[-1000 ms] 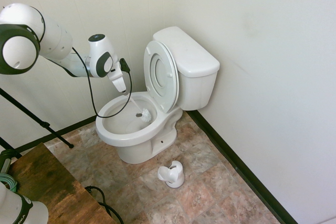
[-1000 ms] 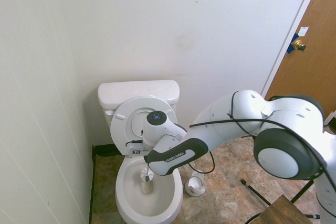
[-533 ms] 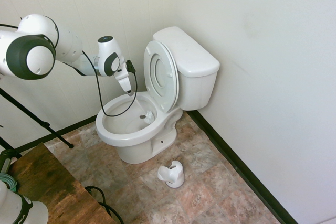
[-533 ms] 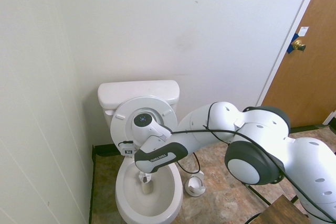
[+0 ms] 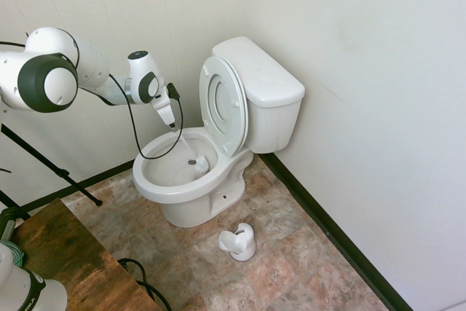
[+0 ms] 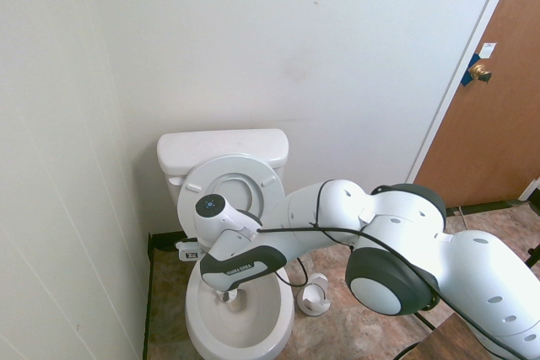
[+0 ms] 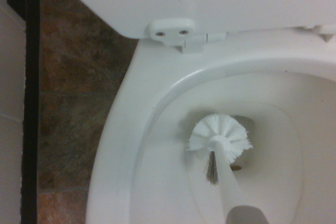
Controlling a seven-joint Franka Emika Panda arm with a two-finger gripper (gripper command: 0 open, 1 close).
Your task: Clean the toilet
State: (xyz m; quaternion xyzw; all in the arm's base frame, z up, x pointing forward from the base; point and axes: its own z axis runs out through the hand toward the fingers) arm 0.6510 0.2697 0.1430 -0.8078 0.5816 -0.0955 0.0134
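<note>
The white toilet [image 5: 156, 183] stands in the corner with its seat and lid [image 5: 224, 103] raised against the tank [image 5: 262, 78]. My gripper [image 5: 168, 117] hangs above the bowl's back-left side, shut on the thin handle of a white toilet brush. The brush head [image 5: 199, 166] sits low inside the bowl, near the drain. From the other side the arm covers the back of the bowl [image 6: 207, 326], and the brush head [image 6: 229, 298] shows just under the wrist. In the wrist view the bristle head [image 7: 219, 137] rests at the bowl's drain opening below the seat hinge [image 7: 170, 29].
The small white brush holder [image 5: 239, 242] stands on the tiled floor in front of the toilet, right of the bowl. Walls close in behind and on one side of the toilet. A wooden table corner [image 5: 58, 253] is at lower left. A brown door [image 6: 498, 107] stands at the right.
The wrist swung towards the tank and back, then across the bowl towards the side wall. The brush head slid with it inside the bowl. The grip on the handle stayed shut.
</note>
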